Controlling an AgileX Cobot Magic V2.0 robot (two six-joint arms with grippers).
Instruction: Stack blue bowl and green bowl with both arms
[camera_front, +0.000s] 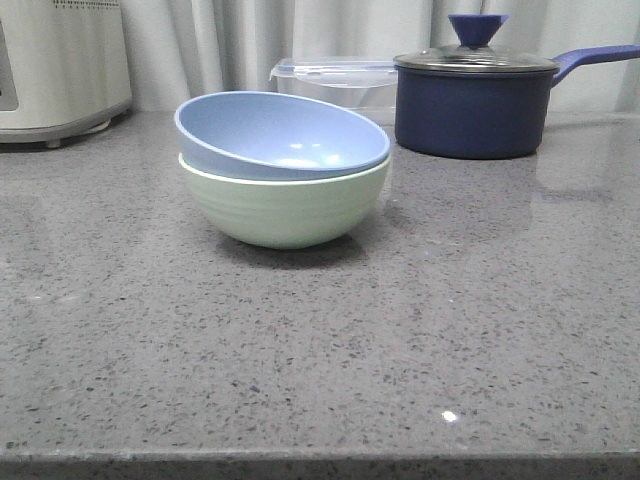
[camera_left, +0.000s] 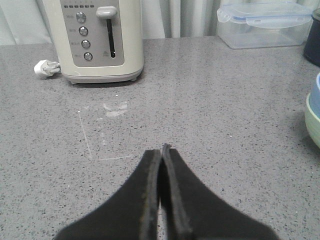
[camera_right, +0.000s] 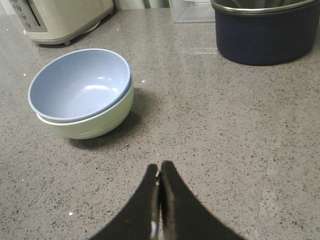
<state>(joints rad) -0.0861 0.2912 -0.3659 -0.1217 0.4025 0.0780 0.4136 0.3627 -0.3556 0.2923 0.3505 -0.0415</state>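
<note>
The blue bowl (camera_front: 282, 135) rests nested inside the green bowl (camera_front: 285, 210), slightly tilted, at mid-counter in the front view. The right wrist view shows the same pair, blue bowl (camera_right: 80, 85) inside green bowl (camera_right: 95, 122). My right gripper (camera_right: 160, 168) is shut and empty, hovering above the counter well apart from the bowls. My left gripper (camera_left: 162, 149) is also shut with nothing between its fingers; only an edge of the green bowl (camera_left: 313, 122) and the blue bowl (camera_left: 316, 92) shows in its view. Neither arm appears in the front view.
A dark navy lidded saucepan (camera_front: 475, 100) stands at the back right with a clear plastic container (camera_front: 335, 80) beside it. A cream toaster (camera_left: 95, 40) stands at the back left. The grey stone counter's front edge (camera_front: 320, 460) runs close to the camera.
</note>
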